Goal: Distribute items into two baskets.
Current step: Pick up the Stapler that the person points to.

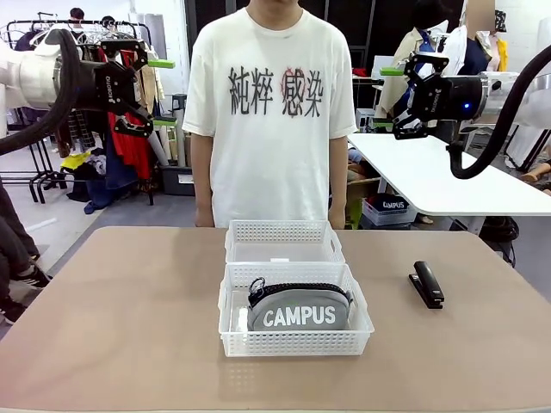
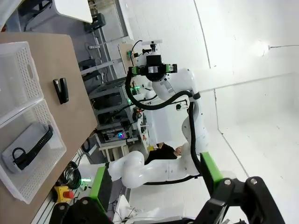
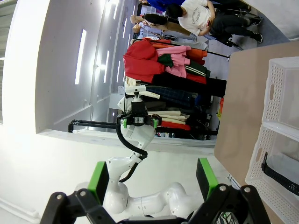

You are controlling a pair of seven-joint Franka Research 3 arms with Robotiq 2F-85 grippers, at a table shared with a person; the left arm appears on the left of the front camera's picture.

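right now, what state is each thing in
pouch, zipped shut, inside near basket
stapler, closed, flat on table
near basket, holds pouch
far basket, empty
left gripper, open, raised above table
right gripper, open, raised above table

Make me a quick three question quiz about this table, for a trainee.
1. True or false: the pouch lies in the near basket.
2. Fill in: the fingers of the left gripper and right gripper are ____.
3. Where is the stapler? A: inside the pouch. B: on the table, right of the near basket. C: in a gripper.
Key: 1 true; 2 open; 3 B.
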